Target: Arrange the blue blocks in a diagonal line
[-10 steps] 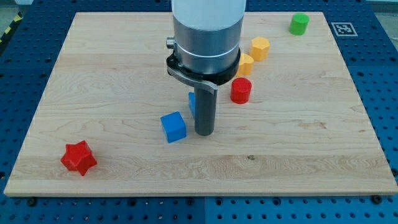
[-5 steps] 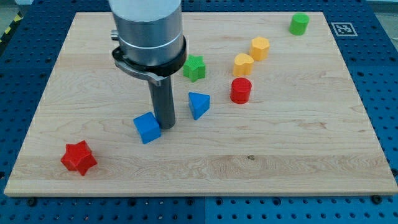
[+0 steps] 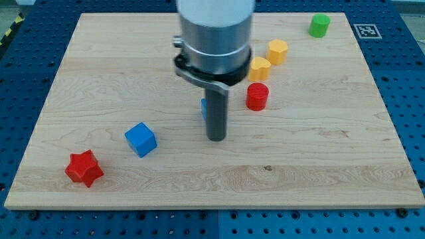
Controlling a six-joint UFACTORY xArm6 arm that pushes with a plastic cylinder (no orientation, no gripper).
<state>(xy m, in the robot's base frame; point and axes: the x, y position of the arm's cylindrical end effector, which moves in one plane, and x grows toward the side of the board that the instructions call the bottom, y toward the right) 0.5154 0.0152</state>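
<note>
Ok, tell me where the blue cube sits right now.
The blue cube lies in the camera view's lower left, up and right of the red star, well left of my tip and apart from it.

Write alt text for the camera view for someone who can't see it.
My tip rests mid-board, hiding most of a blue block; a blue cube lies toward the view's left, near a red star.

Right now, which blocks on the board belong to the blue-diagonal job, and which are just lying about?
Job: blue cube; blue block, mostly hidden behind the rod, shape unclear; my tip, just right of and below that block.

Lying about: red star, red cylinder, two yellow blocks, green cylinder.
</note>
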